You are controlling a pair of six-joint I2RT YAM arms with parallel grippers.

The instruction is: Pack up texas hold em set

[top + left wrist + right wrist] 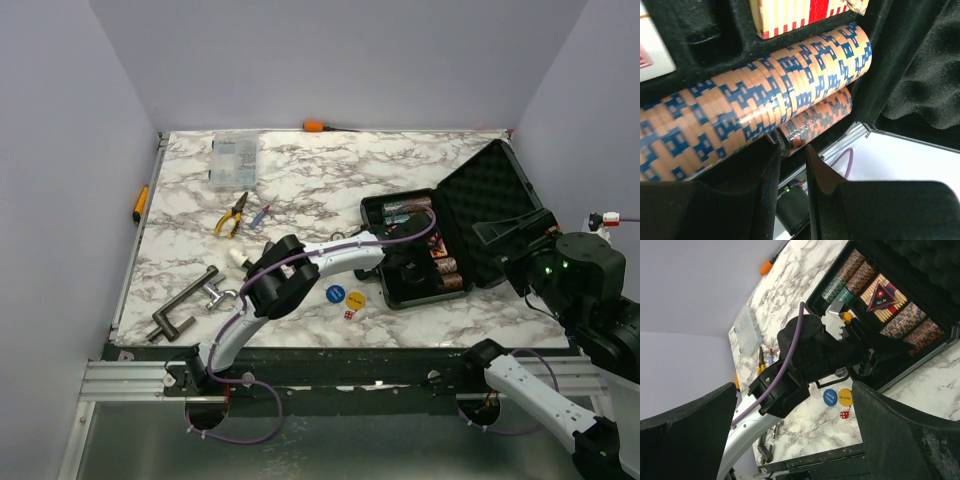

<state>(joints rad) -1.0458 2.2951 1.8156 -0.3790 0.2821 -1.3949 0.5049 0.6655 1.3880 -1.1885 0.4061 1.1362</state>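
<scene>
Chip stacks (765, 100) and card decks (795, 12) are lying in the case (492, 198) at 3 o'clock under the narrowly parted, empty left gripper (792, 150), while discs (336, 293) and die (349, 314) are waiting outside at its 8 o'clock, right gripper (794, 387) gaping wide.

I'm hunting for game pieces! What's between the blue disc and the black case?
The yellow disc lies between the blue disc and the black case. The top view shows it, and the right wrist view too.
</scene>
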